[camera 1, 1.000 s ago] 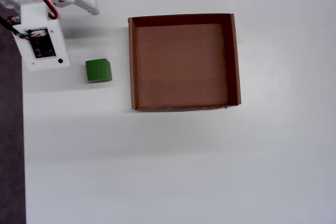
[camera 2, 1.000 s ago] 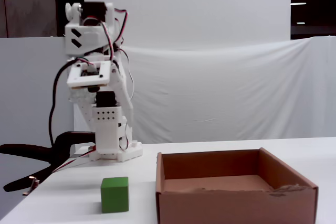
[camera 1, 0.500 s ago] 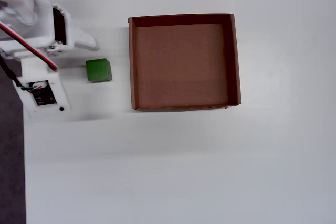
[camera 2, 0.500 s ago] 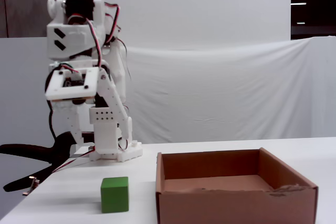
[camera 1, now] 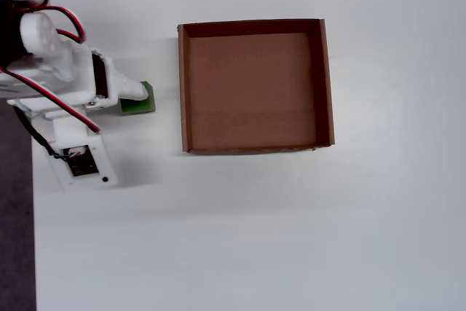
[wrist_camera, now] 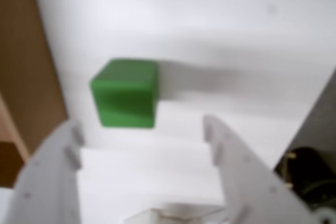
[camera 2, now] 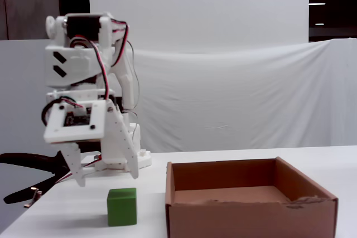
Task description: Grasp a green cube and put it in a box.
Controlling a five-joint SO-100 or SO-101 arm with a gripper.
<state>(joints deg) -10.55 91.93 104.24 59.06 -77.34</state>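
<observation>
Table (camera 1: 255, 238): plain white top that carries everything; it is bare apart from the task's two things and the arm, so nothing blocks a path between them.

Arm (camera 2: 83, 82): white printed body with red and black wires, leaning forward from its base at the table's left end in the fixed view. In the overhead view it covers the upper left part of the cube, which suggests the wrist is being lined up over it for a top-down approach.

Box (camera 1: 255, 27): shallow brown cardboard, square, low walls, open top and nothing inside. It sits to the right of the cube in the overhead view, near but not touching, and the low wall should make a drop from above easy. In the wrist view its brown side (wrist_camera: 26, 66) fills the left edge.

Gripper (wrist_camera: 142, 127): two white fingers spread wide, empty, pointing down. In the wrist view the cube lies beyond the tips and toward the left finger rather than centred, so a small sideways correction seems needed before descending. In the fixed view the tips (camera 2: 103, 179) hang above the table, clear of the cube.

Green cube (wrist_camera: 126, 93): small, matte, flat on the table, untouched, just left of the box (camera 2: 122, 207). Only its lower part and right edge show from overhead (camera 1: 145, 100).

Stage: approach; the grasp is not yet made.
</observation>
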